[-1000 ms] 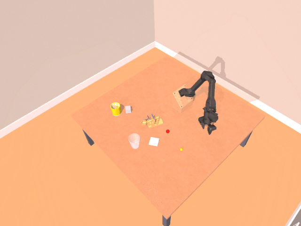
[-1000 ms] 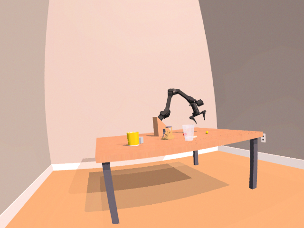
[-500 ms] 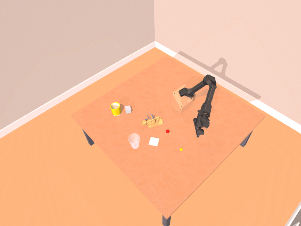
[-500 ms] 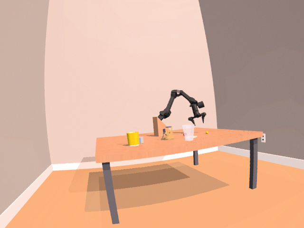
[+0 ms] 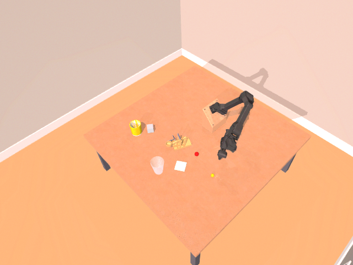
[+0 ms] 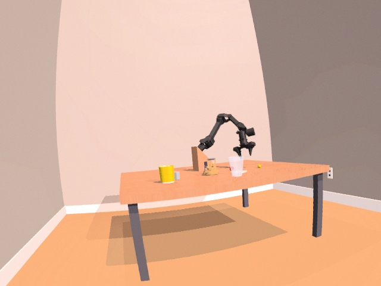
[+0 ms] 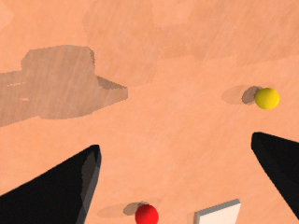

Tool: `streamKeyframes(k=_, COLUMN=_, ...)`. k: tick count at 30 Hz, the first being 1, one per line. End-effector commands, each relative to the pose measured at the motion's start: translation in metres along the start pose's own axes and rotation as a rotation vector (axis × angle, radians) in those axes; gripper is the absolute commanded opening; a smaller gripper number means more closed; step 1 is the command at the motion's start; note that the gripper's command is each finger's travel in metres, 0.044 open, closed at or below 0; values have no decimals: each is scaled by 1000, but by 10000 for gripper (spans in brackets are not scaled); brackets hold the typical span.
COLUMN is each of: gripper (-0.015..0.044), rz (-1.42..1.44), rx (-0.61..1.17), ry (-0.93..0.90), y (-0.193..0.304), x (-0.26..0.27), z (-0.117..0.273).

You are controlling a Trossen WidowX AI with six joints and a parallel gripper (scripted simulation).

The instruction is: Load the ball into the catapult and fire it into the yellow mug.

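Your gripper (image 5: 225, 151) (image 6: 245, 155) (image 7: 176, 146) is over the table (image 5: 199, 216) (image 6: 147, 187) (image 7: 177, 107), jaws spread, nothing between them. You have the red ball (image 5: 196, 154) (image 6: 231, 168) (image 7: 147, 217) right of the catapult (image 5: 186, 141) (image 6: 211, 173), the yellow ball (image 5: 212, 175) (image 6: 259, 166) (image 7: 266, 98) farther right, both on the table. Your mug (image 5: 136, 128) (image 6: 166, 174) stands upright at left.

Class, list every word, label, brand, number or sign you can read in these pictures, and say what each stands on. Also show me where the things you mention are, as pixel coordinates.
None: no text can be read in any view.
Yellow mug (image 5: 136, 130) (image 6: 166, 174): no readable lettering.
Clear cup (image 5: 157, 165) (image 6: 236, 166): no readable lettering.
White square (image 5: 180, 165) (image 7: 220, 216): no writing can be made out.
Catapult (image 5: 182, 143) (image 6: 210, 171): too small to tell whether it is marked.
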State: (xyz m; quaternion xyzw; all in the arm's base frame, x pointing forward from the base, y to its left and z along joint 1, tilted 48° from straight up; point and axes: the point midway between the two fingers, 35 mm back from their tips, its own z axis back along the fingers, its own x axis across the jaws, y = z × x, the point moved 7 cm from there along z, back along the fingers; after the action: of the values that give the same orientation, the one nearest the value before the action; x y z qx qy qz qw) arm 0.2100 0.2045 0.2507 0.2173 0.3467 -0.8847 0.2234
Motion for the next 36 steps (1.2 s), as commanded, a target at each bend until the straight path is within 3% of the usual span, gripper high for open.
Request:
streamKeyframes(k=1, gripper=440, rz=-84, rx=30, ry=-28, y=16, x=-1, z=-3)
streamKeyframes(k=36, gripper=440, rz=-1171, rx=207, ry=-179, y=167, x=-2, z=-17)
